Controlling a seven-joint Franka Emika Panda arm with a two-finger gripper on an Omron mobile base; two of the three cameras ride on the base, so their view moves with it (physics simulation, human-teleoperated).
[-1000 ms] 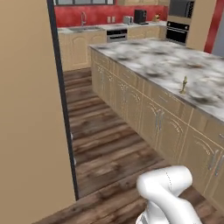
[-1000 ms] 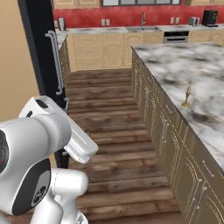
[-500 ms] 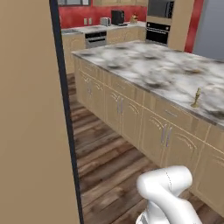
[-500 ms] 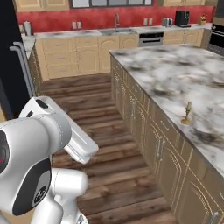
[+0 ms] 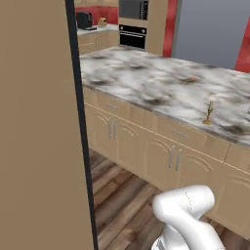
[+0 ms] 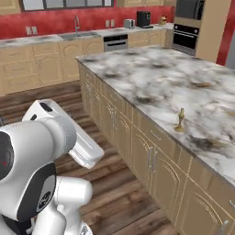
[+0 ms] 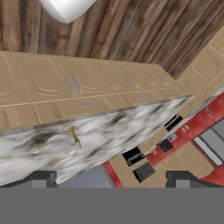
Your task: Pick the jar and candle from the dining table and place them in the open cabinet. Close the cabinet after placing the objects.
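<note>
The candle (image 5: 209,113) stands upright on the dining table (image 5: 146,78), near the front edge above the wooden drawers (image 5: 176,134); from the right it shows as a small gold stick (image 6: 180,120) on the marble (image 6: 151,69). It is too small to make out any detail. The gripper (image 7: 109,177) has its fingers (image 7: 41,178) spread wide, holding nothing, well apart from the candle (image 7: 75,136). A tall tan cabinet (image 5: 39,127) panel stands close on the left.
</note>
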